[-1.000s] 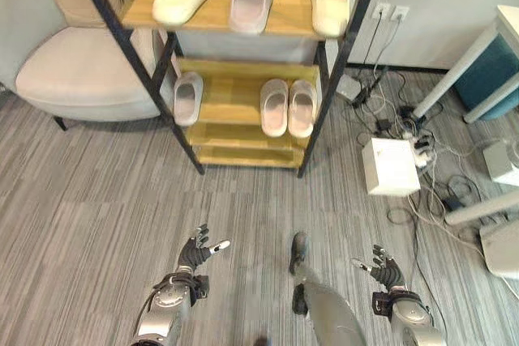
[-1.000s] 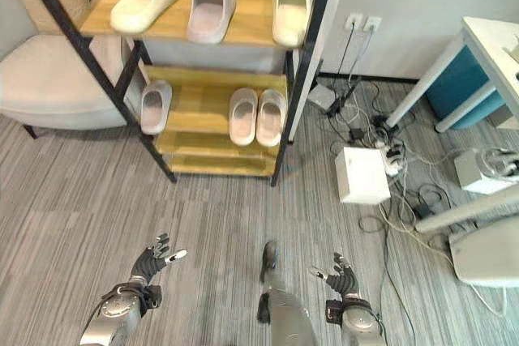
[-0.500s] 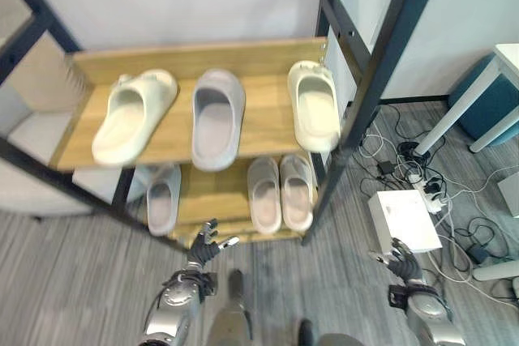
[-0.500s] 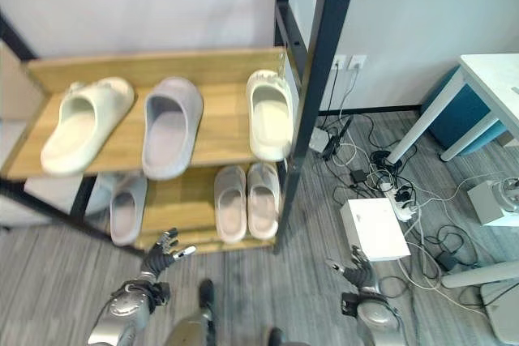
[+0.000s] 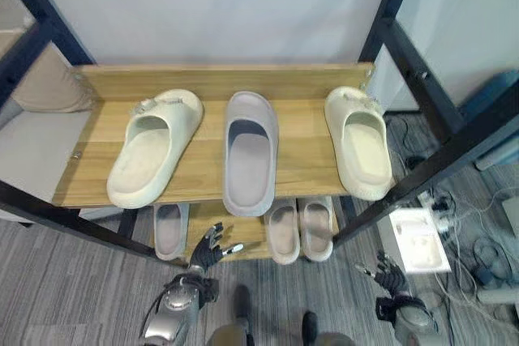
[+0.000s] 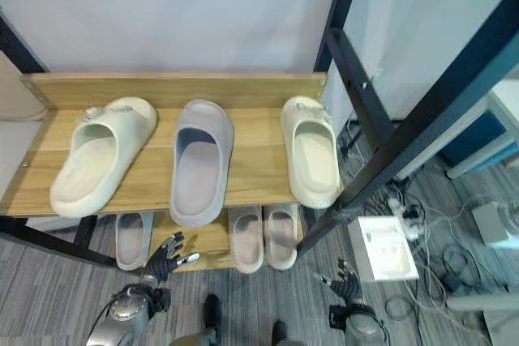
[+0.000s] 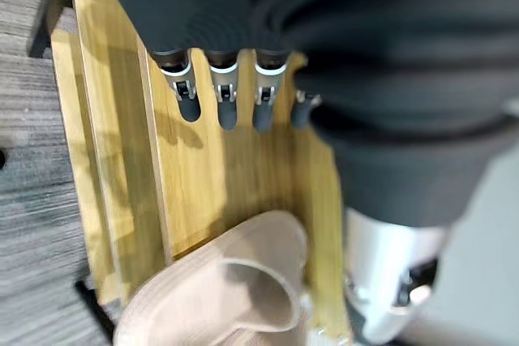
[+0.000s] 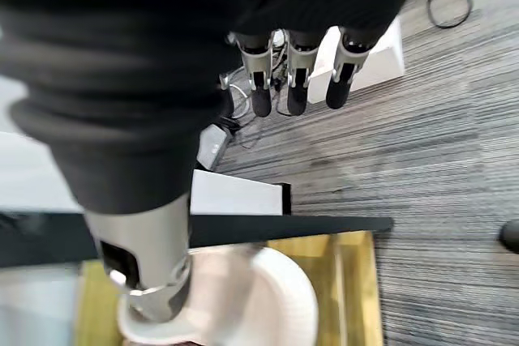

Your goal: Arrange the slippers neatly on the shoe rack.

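The rack's top shelf (image 5: 211, 83) carries a cream slipper (image 5: 154, 151) at the left, a grey-lilac slipper (image 5: 250, 155) in the middle and a second cream slipper (image 5: 361, 143) at the right, angled apart. On the lower shelf lies one pale pink slipper (image 5: 168, 231) at the left and a pair (image 5: 284, 231) side by side at the right. My left hand (image 5: 209, 250) hangs open above the lower shelf's front, near a pink slipper (image 7: 219, 293). My right hand (image 5: 388, 271) is open over the floor by the rack's right post, empty.
Black metal posts (image 5: 422, 164) frame the rack and slant across the right side. A white box (image 5: 420, 241) with tangled cables lies on the floor to the right. An armchair (image 5: 36, 139) stands left of the rack. A wall closes off the back.
The camera has come closer to the rack, so the top shelf looms larger. Both hands stay low and open; no slipper has moved.
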Motion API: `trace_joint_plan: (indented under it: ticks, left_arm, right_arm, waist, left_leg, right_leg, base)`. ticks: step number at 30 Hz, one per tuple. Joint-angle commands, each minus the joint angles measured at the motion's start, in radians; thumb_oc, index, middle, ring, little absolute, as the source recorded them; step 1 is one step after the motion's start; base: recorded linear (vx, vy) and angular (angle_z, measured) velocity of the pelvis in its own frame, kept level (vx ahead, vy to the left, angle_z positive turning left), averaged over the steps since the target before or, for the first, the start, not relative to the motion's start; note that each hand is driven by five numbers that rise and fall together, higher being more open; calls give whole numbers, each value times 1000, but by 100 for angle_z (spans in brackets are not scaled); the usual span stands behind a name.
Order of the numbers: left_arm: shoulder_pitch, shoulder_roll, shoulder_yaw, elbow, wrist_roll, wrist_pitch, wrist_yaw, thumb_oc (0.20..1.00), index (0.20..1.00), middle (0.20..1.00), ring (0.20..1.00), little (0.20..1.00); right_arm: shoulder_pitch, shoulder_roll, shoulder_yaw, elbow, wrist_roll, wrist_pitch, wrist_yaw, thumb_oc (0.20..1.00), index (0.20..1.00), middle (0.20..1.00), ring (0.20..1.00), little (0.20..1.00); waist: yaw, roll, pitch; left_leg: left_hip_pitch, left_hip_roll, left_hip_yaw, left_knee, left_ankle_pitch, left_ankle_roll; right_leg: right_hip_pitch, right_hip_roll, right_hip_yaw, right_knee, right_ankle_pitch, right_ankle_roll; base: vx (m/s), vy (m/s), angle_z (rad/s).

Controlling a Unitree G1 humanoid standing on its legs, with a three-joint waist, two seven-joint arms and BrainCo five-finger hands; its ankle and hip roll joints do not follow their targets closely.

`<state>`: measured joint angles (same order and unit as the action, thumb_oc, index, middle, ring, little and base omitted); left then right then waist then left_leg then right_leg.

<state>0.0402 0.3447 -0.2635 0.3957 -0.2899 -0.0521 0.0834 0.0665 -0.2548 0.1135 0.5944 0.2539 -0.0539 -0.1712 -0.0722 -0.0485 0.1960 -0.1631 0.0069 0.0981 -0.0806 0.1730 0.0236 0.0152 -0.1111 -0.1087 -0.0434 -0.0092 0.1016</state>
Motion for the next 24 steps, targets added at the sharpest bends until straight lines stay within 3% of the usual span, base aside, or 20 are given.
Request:
trace_joint_plan:
  ticks: [1, 4, 6, 8, 9, 10, 13, 21, 24]
  left_arm:
    - [3, 15, 60, -62, 16, -49, 8, 1000, 1000, 1000, 1000, 1000]
    - [20, -2, 74, -57, -5, -50, 15, 1000, 1000, 1000, 1000, 1000]
    - [9, -20, 65, -56, -19, -53, 23, 1000, 1000, 1000, 1000, 1000]
    - [-3, -33, 51, -59, -37, -55, 22, 1000, 1000, 1000, 1000, 1000]
    - [7, -38, 47, -64, -36, -53, 25, 1000, 1000, 1000, 1000, 1000]
    - [13, -46, 37, -60, -35, -48, 24, 1000, 1000, 1000, 1000, 1000]
    - [28, -44, 20, -66, -15, -45, 12, 1000, 1000, 1000, 1000, 1000]
    - [45, -28, 33, -64, 7, -42, 7, 1000, 1000, 1000, 1000, 1000]
    - [45, -25, 27, -66, 26, -42, -1, 1000, 1000, 1000, 1000, 1000]
  right_arm:
    - [-20, -32, 10, -35, -43, -26, 2, 1000, 1000, 1000, 1000, 1000]
    - [-24, -33, 22, -26, -36, -28, 5, 1000, 1000, 1000, 1000, 1000]
    - [-37, -54, 35, -39, -30, -36, 2, 1000, 1000, 1000, 1000, 1000]
    - [-48, -65, 26, -33, -15, -43, -4, 1000, 1000, 1000, 1000, 1000]
    - [-45, -66, 23, -37, -10, -45, -3, 1000, 1000, 1000, 1000, 1000]
    - [-32, -69, 17, -43, -9, -44, -2, 1000, 1000, 1000, 1000, 1000]
    - [-25, -77, 7, -38, -28, -44, -8, 1000, 1000, 1000, 1000, 1000]
    - [-16, -83, 60, -119, -109, -36, 14, 1000, 1000, 1000, 1000, 1000]
    - [-16, -123, 107, -233, -241, -32, 18, 1000, 1000, 1000, 1000, 1000]
  waist:
    - [67, 12, -1]
    - [82, 8, 2]
    - [90, 17, 27]
    - [85, 4, 37]
    - [75, 8, 22]
    - [60, 22, 6]
    - [42, 39, -29]
    - [60, 11, -52]
    - [66, 4, -54]
  left_leg:
    - [91, 64, 71, -7, -129, -56]
    - [85, 71, 63, 9, -90, -71]
    - [43, 89, 14, 65, -54, -96]
    - [39, 95, -47, 141, -101, -106]
    - [85, 122, -46, 133, -124, -110]
    - [116, 138, -49, 88, -113, -115]
    - [174, 125, -35, -7, -124, -116]
    - [207, 102, -15, -7, -156, -94]
    - [210, 97, -13, -7, -162, -88]
  right_leg:
    - [14, -11, -4, 23, -21, 36]
    - [54, 26, -1, -26, -41, 5]
    - [76, 60, -7, -44, -65, -27]
    - [65, 36, -46, -44, -47, -39]
    - [59, 31, -69, -44, -48, -37]
    - [61, 40, -77, -44, -57, -35]
    - [70, 35, -101, -44, -45, -20]
    - [91, 4, -85, -44, -36, 3]
    - [92, 0, -84, -44, -38, 8]
  base:
    - [-157, -74, -22]
    - [-87, -199, -22]
    - [-203, -197, 39]
    - [-275, -26, 96]
    - [-140, 76, 61]
    - [1, 96, 35]
    - [58, 173, 70]
    - [37, 100, 1]
    - [20, 43, 1]
